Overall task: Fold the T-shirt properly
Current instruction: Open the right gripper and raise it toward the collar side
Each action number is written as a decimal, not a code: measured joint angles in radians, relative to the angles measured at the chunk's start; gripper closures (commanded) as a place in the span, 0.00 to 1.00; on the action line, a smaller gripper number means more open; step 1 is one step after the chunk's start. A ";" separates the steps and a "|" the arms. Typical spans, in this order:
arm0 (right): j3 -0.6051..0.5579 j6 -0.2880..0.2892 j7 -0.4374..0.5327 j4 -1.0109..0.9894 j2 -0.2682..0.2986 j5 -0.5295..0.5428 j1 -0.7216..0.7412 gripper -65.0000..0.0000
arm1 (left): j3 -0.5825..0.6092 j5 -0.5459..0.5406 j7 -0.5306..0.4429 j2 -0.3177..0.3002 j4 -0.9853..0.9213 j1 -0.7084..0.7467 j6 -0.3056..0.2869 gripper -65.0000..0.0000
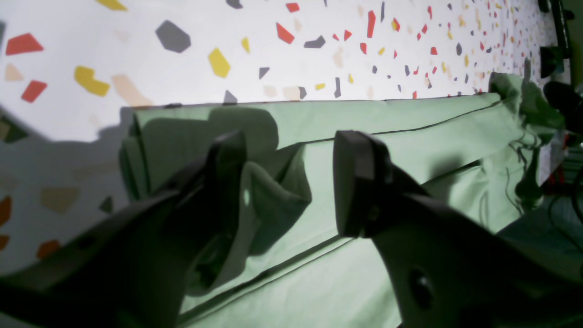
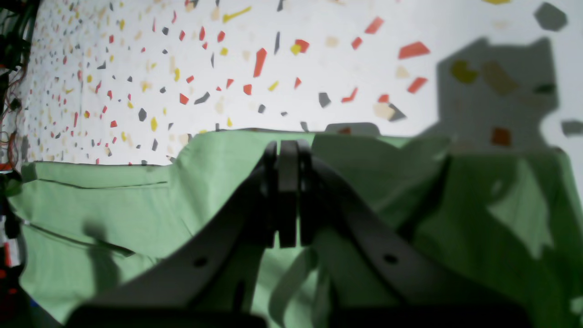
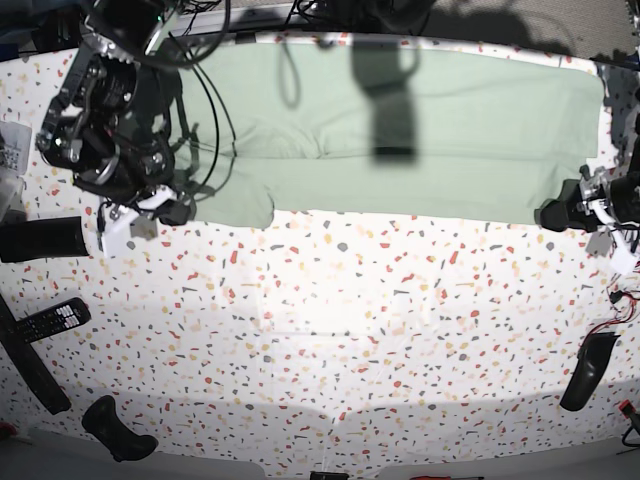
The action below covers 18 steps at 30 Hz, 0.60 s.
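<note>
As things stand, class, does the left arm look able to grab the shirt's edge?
Probably yes. The left gripper has its jaws open right over the shirt, with a bunched fold of cloth rising between them near the edge by the speckled table. Nothing seems to block it.

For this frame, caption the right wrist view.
Right pincer shut over the sage-green T-shirt on the speckled table.

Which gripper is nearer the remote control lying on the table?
Right. The right gripper is at the T-shirt's corner above the remote control; the left gripper is at the far side.
</note>
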 measured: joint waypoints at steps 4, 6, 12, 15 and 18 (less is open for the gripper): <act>0.000 0.011 -0.008 0.043 0.000 0.048 -0.057 1.00 | 0.000 0.000 0.000 0.000 0.000 0.000 0.000 0.56; -0.009 0.011 -0.004 0.071 0.003 0.057 -0.089 1.00 | 0.000 0.000 0.000 0.000 0.000 0.000 0.000 0.56; -0.145 0.015 -0.016 0.163 0.042 0.053 -0.245 1.00 | 0.000 0.000 -0.001 0.000 0.000 0.000 0.000 0.56; -0.219 0.015 -0.026 0.210 0.065 0.024 -0.310 1.00 | 0.000 0.000 0.000 0.000 0.000 0.000 0.000 0.56; -0.273 0.019 -0.021 0.249 0.102 -0.032 -0.357 1.00 | 0.000 0.000 0.000 0.000 0.000 0.000 0.000 0.56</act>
